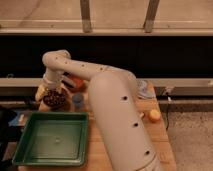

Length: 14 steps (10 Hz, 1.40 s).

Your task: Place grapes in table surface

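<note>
Wooden desk [161,132] fills my view, with the green tray [50,137] on the near side of the end effector [53,86], which hangs at the far left. I cannot tell whether it is apart or together. Directly beneath it lie the grapes [55,97], seemingly in a dark bowl [56,105]. I judge them soft, light and easily bruised, so I'd take the stem. No writing is readable.
</note>
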Motion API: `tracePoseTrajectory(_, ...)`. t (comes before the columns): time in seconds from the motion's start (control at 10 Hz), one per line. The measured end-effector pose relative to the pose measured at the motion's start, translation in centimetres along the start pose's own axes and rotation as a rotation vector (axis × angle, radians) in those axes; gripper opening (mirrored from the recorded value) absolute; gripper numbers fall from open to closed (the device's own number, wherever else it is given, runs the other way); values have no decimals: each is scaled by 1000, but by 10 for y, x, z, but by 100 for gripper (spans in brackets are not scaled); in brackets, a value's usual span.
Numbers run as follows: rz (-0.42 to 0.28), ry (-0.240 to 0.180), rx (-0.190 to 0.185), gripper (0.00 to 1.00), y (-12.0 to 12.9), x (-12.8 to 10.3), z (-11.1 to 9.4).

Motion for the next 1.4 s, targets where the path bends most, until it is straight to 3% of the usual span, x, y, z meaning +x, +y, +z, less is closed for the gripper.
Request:
tracePoseTrajectory(0.3, 38, 40, -22, 80, -12, 7, 26)
tracePoseTrajectory(0.8, 143, 37, -45, 80, -49, 3, 33)
tracePoseTrajectory(1.1, 171, 32, -57, 80, -54, 0, 42)
tracePoseTrajectory(1.4, 148, 41, -68, 78, -42, -2, 49)
